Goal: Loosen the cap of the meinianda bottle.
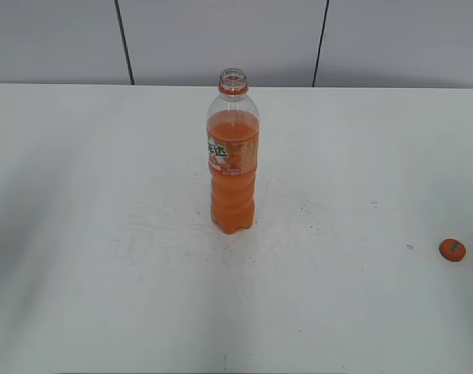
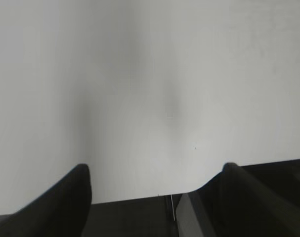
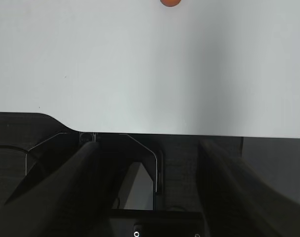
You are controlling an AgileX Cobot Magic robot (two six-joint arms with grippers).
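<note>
The meinianda bottle (image 1: pixel 233 160) stands upright at the middle of the white table, its mouth open with no cap on it and only the orange neck ring below the mouth. The orange cap (image 1: pixel 452 249) lies on the table at the far right; it also shows at the top edge of the right wrist view (image 3: pixel 170 2). Neither gripper shows in the exterior view. My left gripper (image 2: pixel 154 197) is open and empty over the table's near edge. My right gripper (image 3: pixel 147 163) is open and empty, back past the table's near edge.
The white table (image 1: pixel 104 234) has faint grey scuff marks around the bottle's foot. A grey panelled wall (image 1: pixel 220 39) stands behind the table's far edge. The table's front edge and dark floor show in both wrist views.
</note>
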